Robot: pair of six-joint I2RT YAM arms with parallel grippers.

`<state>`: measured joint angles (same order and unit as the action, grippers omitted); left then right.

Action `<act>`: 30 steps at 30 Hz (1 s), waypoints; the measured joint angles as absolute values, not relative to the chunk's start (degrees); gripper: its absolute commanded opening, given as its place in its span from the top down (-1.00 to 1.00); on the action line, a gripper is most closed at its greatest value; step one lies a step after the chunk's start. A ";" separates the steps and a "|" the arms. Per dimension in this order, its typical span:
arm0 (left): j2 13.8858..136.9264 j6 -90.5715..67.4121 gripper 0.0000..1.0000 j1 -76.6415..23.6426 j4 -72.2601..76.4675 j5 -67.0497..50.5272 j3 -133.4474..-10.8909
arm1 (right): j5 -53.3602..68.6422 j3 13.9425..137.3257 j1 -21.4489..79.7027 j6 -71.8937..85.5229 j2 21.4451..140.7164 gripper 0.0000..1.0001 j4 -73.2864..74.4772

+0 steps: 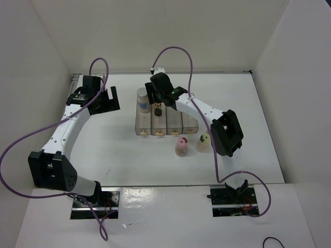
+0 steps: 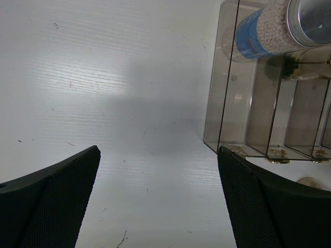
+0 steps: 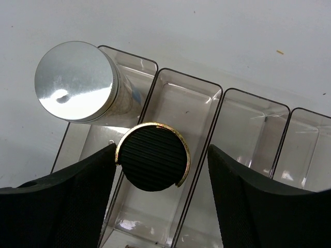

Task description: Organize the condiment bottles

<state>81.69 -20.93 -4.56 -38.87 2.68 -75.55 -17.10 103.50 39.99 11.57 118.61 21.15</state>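
While the left pincer [image 2: 159,155] gapes empty over the surface [image 2: 103,77], the right pincer [image 3: 161,155] straddles the dark bottle [image 3: 152,164] in the rack [image 3: 248,129] — spread wider than its cap.

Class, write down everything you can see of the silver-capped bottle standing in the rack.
The silver-capped bottle is a small clear cylinder with a flat, round, shiny cap that looks like metal. Small white beads show through its wall, and a blue label wraps the body. It stands upright at the far end of the leftmost compartment of the rack, resting on that compartment's floor. Nothing grips it. The dark bottle stands in the next compartment, with a divider wall between them.
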 measured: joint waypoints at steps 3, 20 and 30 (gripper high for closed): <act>81.69 -20.93 -1.00 -4.56 -38.87 2.68 -75.55 | -17.10 103.50 39.99 11.55 118.58 -0.59 21.21; 81.65 -20.86 -1.00 -4.56 -38.81 0.05 -75.50 | -12.29 91.79 40.12 14.52 88.49 -0.97 24.18; 79.37 -20.75 -1.00 -4.56 -37.15 -2.76 -71.57 | -9.67 63.75 42.04 21.67 73.21 -0.97 27.18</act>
<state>79.37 -20.75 -4.56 -37.15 -2.76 -71.57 -9.67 63.75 42.04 21.67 73.21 27.18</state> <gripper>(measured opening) 1.000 0.985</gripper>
